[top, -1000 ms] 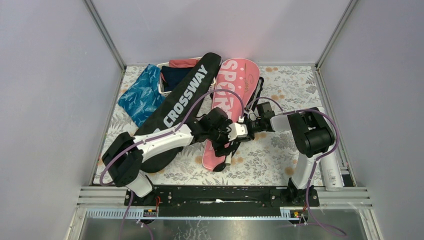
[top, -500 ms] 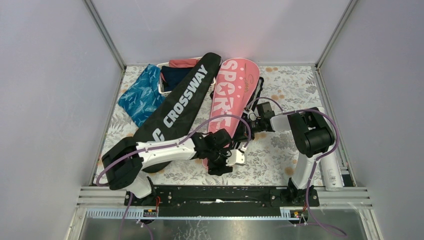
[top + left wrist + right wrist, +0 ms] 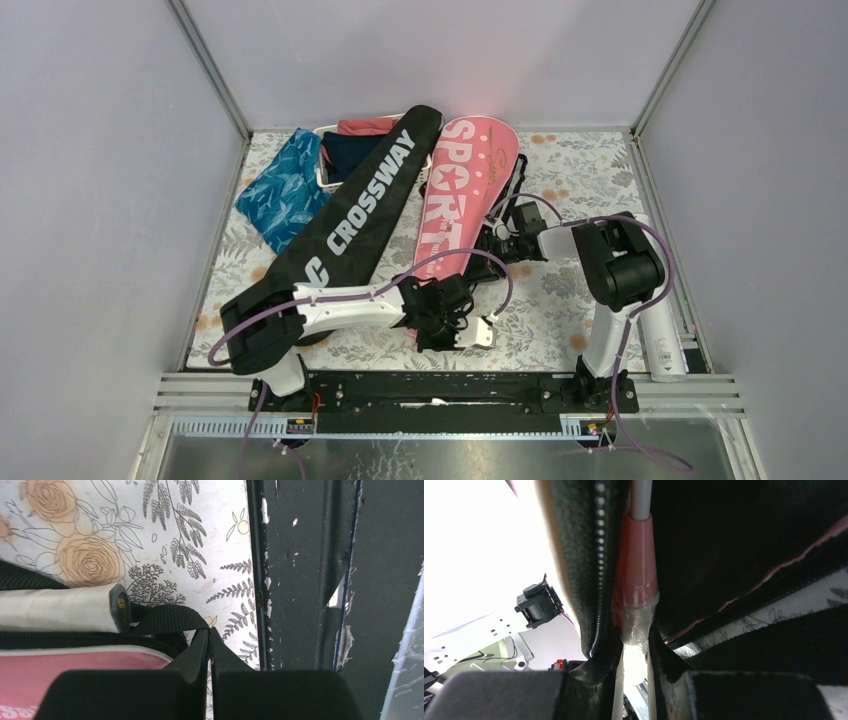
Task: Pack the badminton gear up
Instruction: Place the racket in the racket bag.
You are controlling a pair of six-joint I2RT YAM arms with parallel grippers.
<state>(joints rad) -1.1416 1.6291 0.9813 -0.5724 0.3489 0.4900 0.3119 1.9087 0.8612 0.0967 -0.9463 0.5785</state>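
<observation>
Roughly midway: right hand [image 3: 634,652] grips a racket [image 3: 636,575] inside the unzipped pink bag [image 3: 455,190], its white handle [image 3: 55,611] poking out beside the closed left hand [image 3: 209,632] at the strap [image 3: 167,617], while the tube [image 3: 662,340] lies unpacked on the table [image 3: 590,170].

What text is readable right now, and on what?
"CROSSWAY": white letters along the black racket bag.
"SPORT": white letters along the pink racket bag.
Marks on the white tube: too small to read.
Left wrist view: white letters on the pink racket bag, cut off, unreadable.
</observation>
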